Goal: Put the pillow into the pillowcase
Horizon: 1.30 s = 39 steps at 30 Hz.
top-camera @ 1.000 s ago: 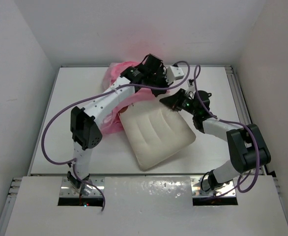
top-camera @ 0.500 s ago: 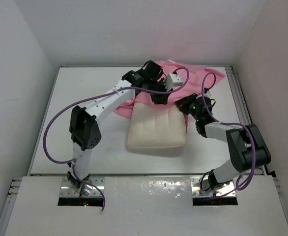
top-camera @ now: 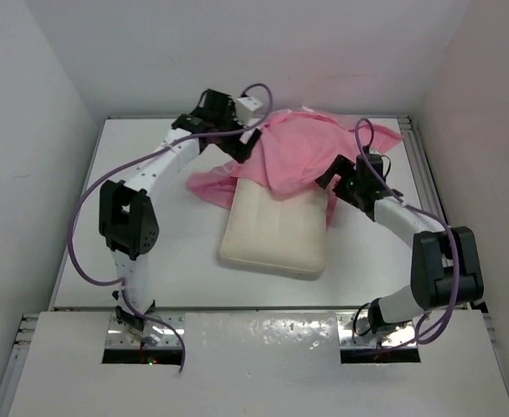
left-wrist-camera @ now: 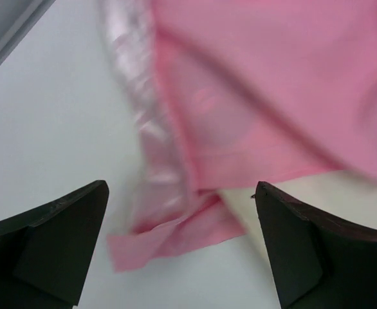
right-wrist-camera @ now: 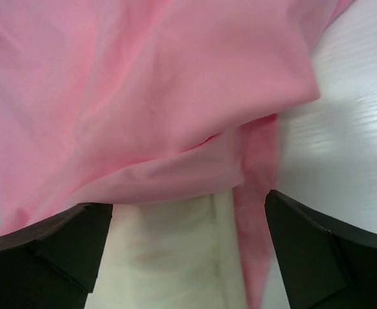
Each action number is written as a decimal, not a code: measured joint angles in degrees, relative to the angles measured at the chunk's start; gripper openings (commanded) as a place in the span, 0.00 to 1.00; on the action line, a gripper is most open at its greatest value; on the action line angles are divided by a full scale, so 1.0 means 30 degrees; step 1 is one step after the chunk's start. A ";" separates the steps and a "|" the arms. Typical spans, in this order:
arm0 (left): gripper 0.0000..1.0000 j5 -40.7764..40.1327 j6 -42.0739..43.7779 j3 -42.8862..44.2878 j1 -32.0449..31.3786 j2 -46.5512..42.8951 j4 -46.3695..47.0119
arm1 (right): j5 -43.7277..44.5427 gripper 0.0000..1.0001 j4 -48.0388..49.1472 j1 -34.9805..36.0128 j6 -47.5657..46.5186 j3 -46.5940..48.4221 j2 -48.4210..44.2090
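The cream pillow (top-camera: 272, 233) lies flat in the middle of the table. The pink pillowcase (top-camera: 294, 155) is draped loosely over its far end, with a crumpled flap trailing off to the left. My left gripper (top-camera: 241, 146) hovers open at the fabric's far left edge. In the left wrist view the left gripper (left-wrist-camera: 181, 193) holds nothing, with the pillowcase (left-wrist-camera: 259, 96) and a strip of pillow (left-wrist-camera: 362, 193) below it. My right gripper (top-camera: 330, 179) stands open at the pillow's far right corner. The right wrist view shows the right gripper (right-wrist-camera: 188, 206) open above the pillow (right-wrist-camera: 169, 257) and the pillowcase (right-wrist-camera: 156, 96).
The white table (top-camera: 150, 252) has a metal rail along its right edge (top-camera: 421, 174) and white walls close around it. Purple cables loop from both arms above the table.
Both grippers have opened and let go of the pillowcase, which now lies spread over the pillow's far end. The left arm has swung back and left; the right one pulled slightly away.
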 measured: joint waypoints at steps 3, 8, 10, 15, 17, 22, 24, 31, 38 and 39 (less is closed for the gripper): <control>0.84 -0.1282 0.0517 -0.1457 0.1902 -0.0146 0.0510 | 0.0991 0.43 -0.3439 0.0007 -0.3082 0.1996 -0.0328; 0.96 -0.2390 0.1494 -0.4524 0.2834 0.0503 0.1246 | 0.2601 0.95 -0.6506 0.0750 -0.5260 0.2062 -0.3300; 1.00 -0.2514 0.1770 -0.5778 0.2820 0.0648 0.1974 | 0.4167 0.99 -0.7067 0.2521 -0.6178 0.2317 -0.4248; 0.99 -0.2244 0.2849 -0.7220 0.2878 0.1202 0.3541 | 0.6827 0.99 -0.7686 0.8961 -0.7839 0.5297 -0.2659; 0.74 -0.1843 0.3104 -0.7315 0.2900 0.1501 0.4160 | 0.7453 0.99 -0.7614 1.0630 -0.8000 0.6390 -0.1129; 0.00 -0.0051 0.3235 -0.6841 0.2973 0.2725 0.3927 | 0.8553 0.99 -0.7023 1.3515 -0.7235 0.7584 0.2892; 0.00 0.0787 0.3133 -0.6958 0.3002 0.2754 0.3337 | 0.8896 0.99 -0.6572 1.4302 -0.6732 0.7701 0.4197; 0.00 0.3730 0.2113 -1.0856 0.3271 -0.1508 0.3104 | 0.9828 0.99 -0.6186 1.4600 -0.3483 0.8808 0.6856; 0.00 0.5180 0.1355 -1.1249 0.3249 -0.3395 0.3104 | 0.8138 0.18 -0.4925 1.3304 -0.1239 0.9865 0.8546; 0.00 0.5275 0.1341 -1.1315 0.3271 -0.3395 0.3045 | 0.7985 0.01 -0.4787 1.3209 -0.1056 1.0098 0.8735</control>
